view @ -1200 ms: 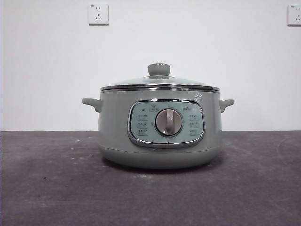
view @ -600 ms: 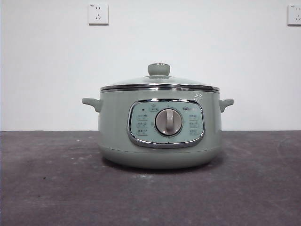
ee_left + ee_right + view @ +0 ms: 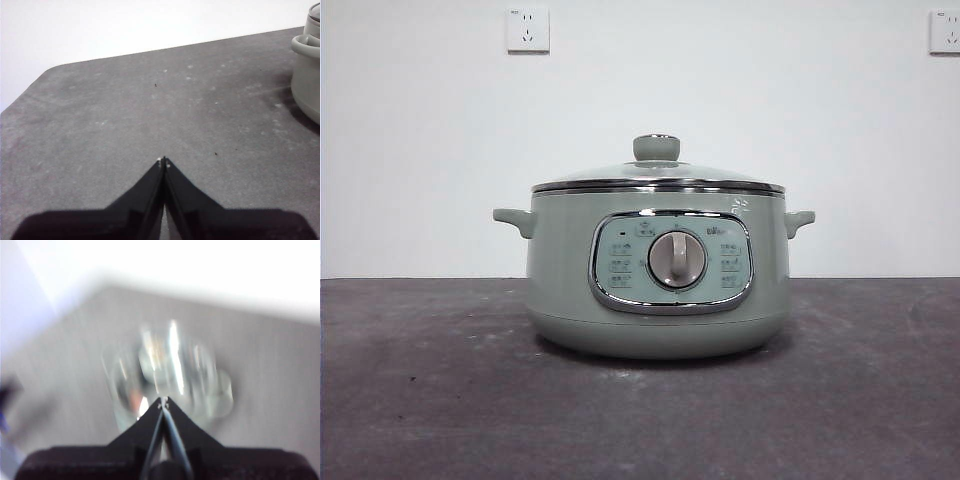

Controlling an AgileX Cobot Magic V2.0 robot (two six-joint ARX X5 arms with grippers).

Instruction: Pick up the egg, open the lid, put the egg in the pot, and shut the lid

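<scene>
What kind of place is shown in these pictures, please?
Probably a plain indoor test room, not a real kitchen: a lone pot with its lid on a bare grey table, a blank white wall with sockets.

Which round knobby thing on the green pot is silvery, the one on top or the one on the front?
The front one. The dial in the middle of the pot's control panel is silvery-grey, while the knob on top of the lid is pale green like the pot.

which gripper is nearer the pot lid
Right. The right gripper is above the blurred lid; the left gripper is low over the table, off to the pot's side.
</scene>
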